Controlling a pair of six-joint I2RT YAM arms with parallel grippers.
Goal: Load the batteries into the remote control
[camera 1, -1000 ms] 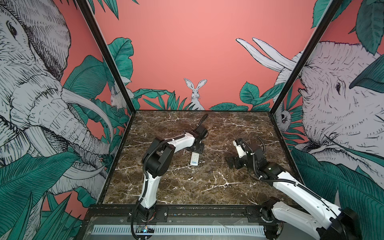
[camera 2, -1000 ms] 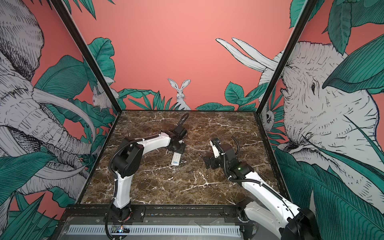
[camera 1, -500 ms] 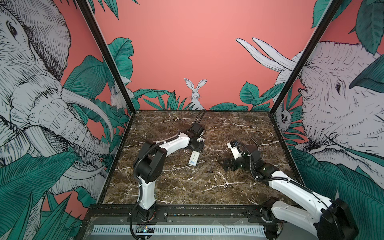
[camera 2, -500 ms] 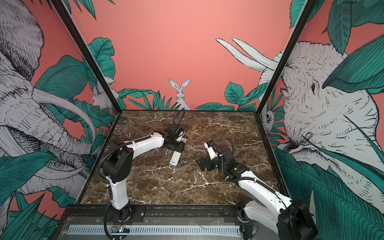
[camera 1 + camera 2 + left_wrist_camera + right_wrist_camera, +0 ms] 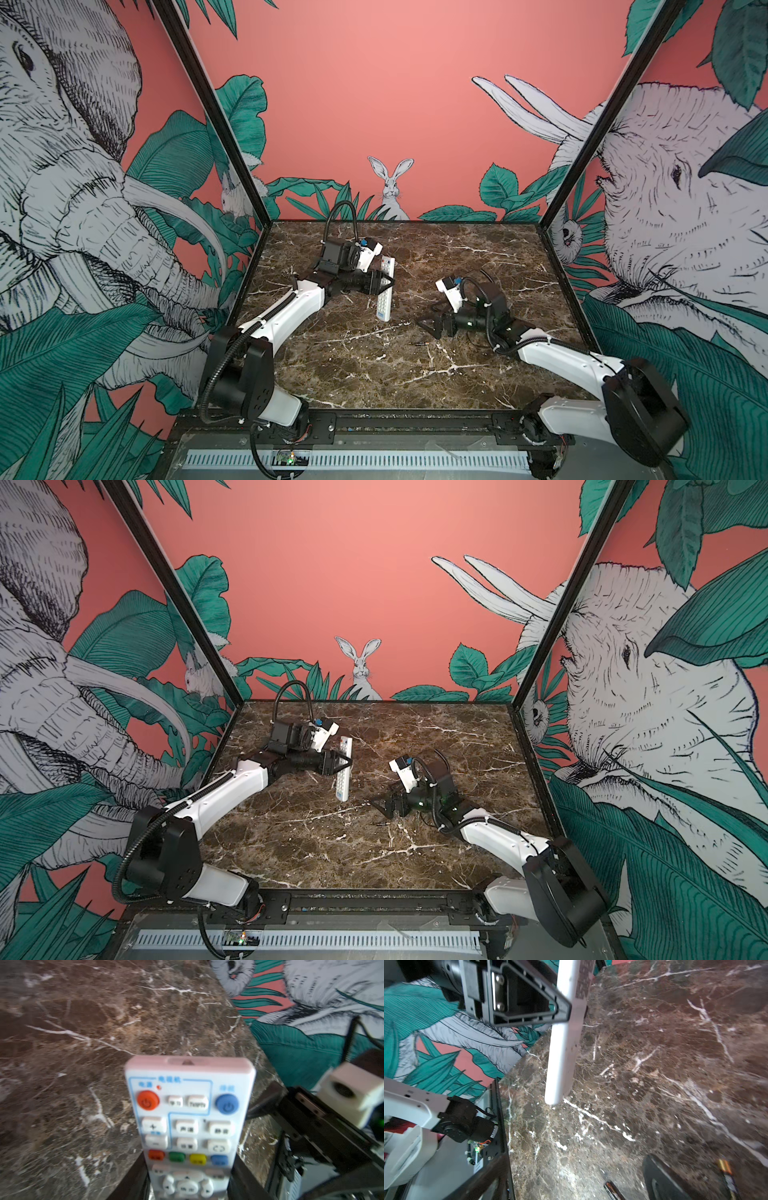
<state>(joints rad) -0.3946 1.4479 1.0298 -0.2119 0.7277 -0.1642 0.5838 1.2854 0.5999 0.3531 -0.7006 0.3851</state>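
Left gripper [image 5: 384,284] has its jaws closed onto the long edges of the remote control [image 5: 385,289], clamping it near mid-length, button face up. In both top views the remote sits centre-left of the marble table [image 5: 478,257], lengthwise toward the back wall, coloured-button end farthest from the camera.

Right gripper [image 5: 430,324] hangs well above the table at centre-right with jaws spread wide, holding nothing. One battery [image 5: 422,343] lies just below it in the frame; the right wrist view shows a second battery [image 5: 728,1178] (blurred, probably flat on the table).

Open marble fills the lower centre and upper right of the top views, well apart from the black frame edges.
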